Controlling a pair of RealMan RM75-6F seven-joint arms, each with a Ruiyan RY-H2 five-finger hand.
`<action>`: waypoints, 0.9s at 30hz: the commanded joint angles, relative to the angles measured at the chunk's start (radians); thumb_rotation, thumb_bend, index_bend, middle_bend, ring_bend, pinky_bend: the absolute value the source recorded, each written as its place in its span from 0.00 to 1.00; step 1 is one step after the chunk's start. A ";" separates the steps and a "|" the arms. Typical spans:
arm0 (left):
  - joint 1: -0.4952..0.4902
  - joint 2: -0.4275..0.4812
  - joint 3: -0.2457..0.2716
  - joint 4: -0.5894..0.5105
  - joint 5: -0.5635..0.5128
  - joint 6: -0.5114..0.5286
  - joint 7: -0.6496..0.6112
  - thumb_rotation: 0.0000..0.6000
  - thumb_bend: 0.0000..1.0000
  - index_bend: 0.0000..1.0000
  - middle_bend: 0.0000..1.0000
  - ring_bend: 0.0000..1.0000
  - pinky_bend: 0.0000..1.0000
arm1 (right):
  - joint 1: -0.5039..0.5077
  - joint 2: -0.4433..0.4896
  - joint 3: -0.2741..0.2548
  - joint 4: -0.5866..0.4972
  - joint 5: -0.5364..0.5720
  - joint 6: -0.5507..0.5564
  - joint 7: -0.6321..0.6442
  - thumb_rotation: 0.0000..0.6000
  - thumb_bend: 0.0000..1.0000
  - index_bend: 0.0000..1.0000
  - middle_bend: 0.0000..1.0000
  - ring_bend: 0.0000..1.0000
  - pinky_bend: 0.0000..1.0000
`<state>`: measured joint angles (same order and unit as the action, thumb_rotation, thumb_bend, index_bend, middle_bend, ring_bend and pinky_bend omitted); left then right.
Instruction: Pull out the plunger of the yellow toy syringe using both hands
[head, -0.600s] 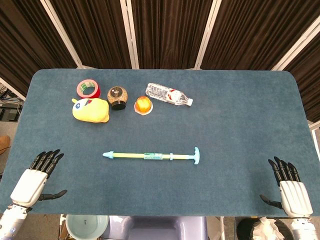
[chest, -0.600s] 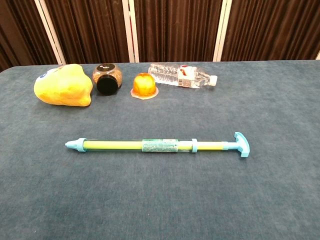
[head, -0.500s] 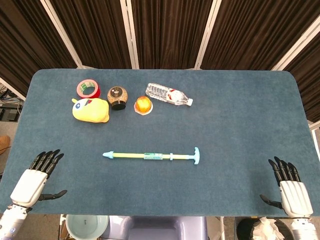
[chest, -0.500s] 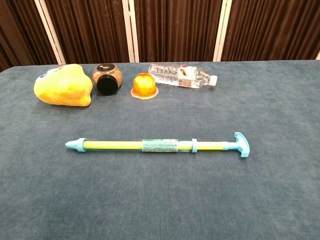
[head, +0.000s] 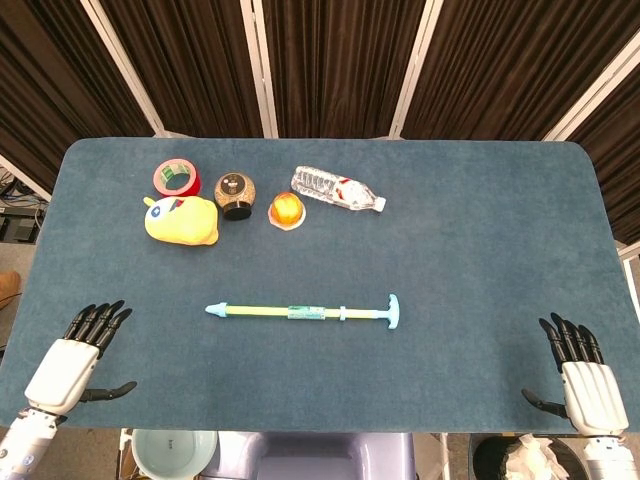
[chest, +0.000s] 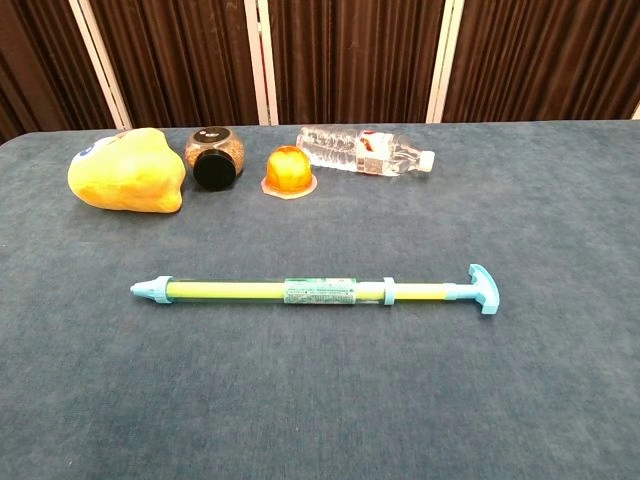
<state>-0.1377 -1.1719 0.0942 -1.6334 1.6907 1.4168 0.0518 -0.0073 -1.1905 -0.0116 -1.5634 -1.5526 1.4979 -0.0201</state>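
The yellow toy syringe lies flat on the blue table, its light-blue tip pointing left. Its plunger sticks out a short way on the right and ends in a light-blue T-handle. My left hand hovers over the near left corner of the table with fingers spread and nothing in it. My right hand hovers over the near right corner, also open and empty. Both hands are far from the syringe and show only in the head view.
Along the back left stand a red tape roll, a yellow plush toy, a dark-lidded jar, an orange jelly cup and a lying water bottle. A bin sits below the table's near edge.
Both hands have stayed in place. The syringe and other objects have not moved.
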 joint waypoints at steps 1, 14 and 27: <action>-0.003 0.002 -0.001 -0.004 -0.004 -0.006 0.006 1.00 0.03 0.00 0.00 0.00 0.00 | -0.001 0.000 0.001 -0.001 0.002 0.001 0.001 1.00 0.15 0.03 0.00 0.00 0.00; -0.098 -0.032 -0.103 -0.092 -0.122 -0.131 0.141 1.00 0.09 0.16 0.00 0.00 0.03 | 0.002 0.001 -0.002 -0.008 0.002 -0.010 0.002 1.00 0.15 0.03 0.00 0.00 0.00; -0.268 -0.234 -0.234 -0.074 -0.375 -0.324 0.457 1.00 0.15 0.32 0.02 0.00 0.03 | 0.006 0.004 -0.001 -0.012 0.014 -0.025 0.009 1.00 0.15 0.04 0.00 0.00 0.00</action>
<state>-0.3686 -1.3568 -0.1118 -1.7282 1.3671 1.1286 0.4562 -0.0010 -1.1867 -0.0125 -1.5757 -1.5386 1.4728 -0.0115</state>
